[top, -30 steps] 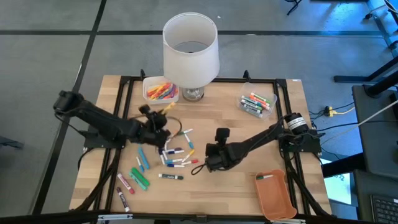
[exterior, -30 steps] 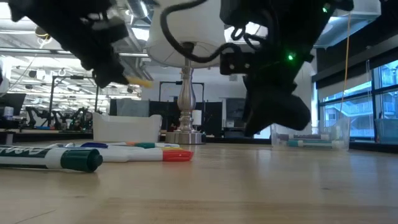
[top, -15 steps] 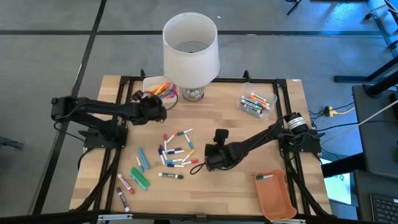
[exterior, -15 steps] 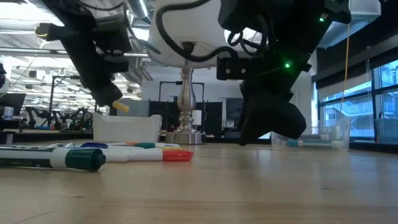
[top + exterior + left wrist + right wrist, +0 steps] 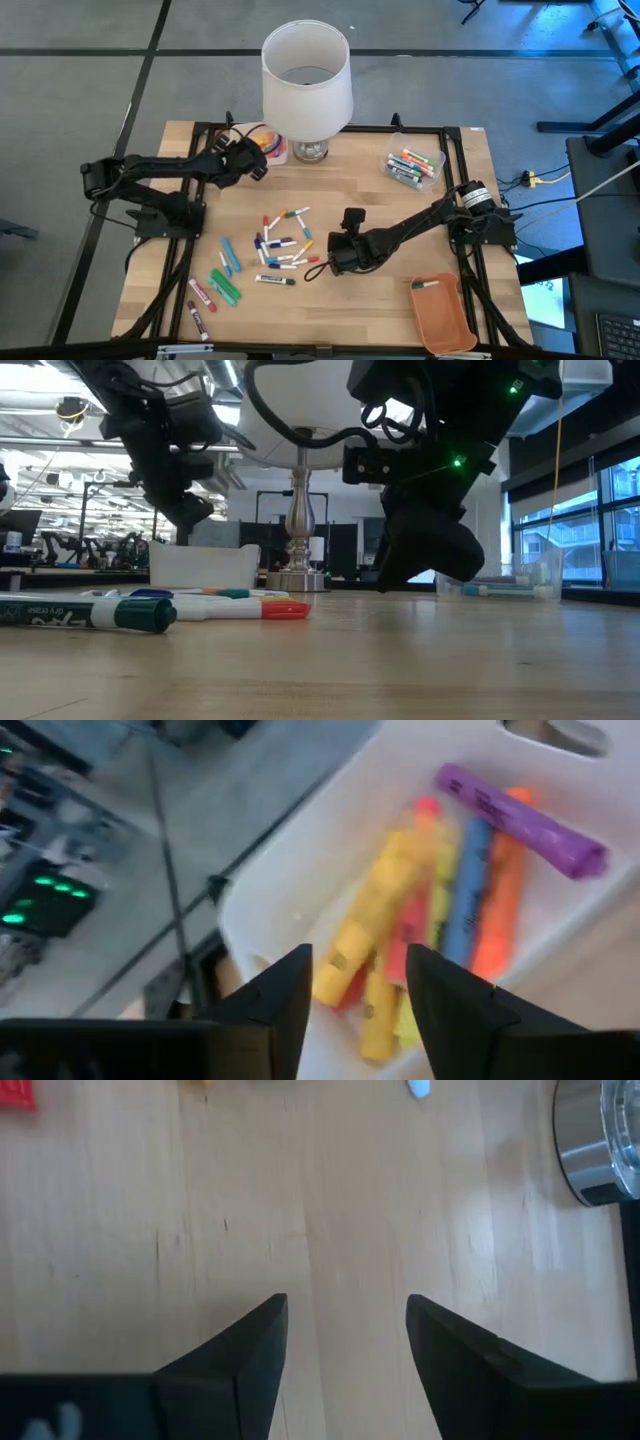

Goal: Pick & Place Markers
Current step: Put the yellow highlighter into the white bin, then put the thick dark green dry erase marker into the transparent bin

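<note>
1. Standing at 12 o'clock on the table (image 5: 400,215), the white-shaded lamp (image 5: 306,75) partly overhangs the white bin (image 5: 330,840) just to its left, crowding the drop zone; a gripper lifting carelessly from there could clip the shade.
2. Reaching toward 11 o'clock, the left gripper (image 5: 250,160) hovers over that bin, fingers spread with nothing between them. In its wrist view a yellow marker (image 5: 370,915) lies on red and yellow ones, beside the orange, blue and purple ones piled inside. The pile is tilted, so my guess is another drop could roll off the heap or catch the rim.
3. Resting near the table's centre, the right gripper (image 5: 335,258) hangs low with fingers apart and empty above bare wood, just right of the loose markers (image 5: 280,245). Should both arms go for that cluster together, they might collide or scatter pens.
4. Sitting at 1 o'clock, a clear bin (image 5: 413,166) holds more markers; an orange tray (image 5: 442,315) at 5 o'clock carries 1.
5. Lying at 7 o'clock, green and red markers (image 5: 212,290) are close to the edge, where a nudge could push them off.
</note>
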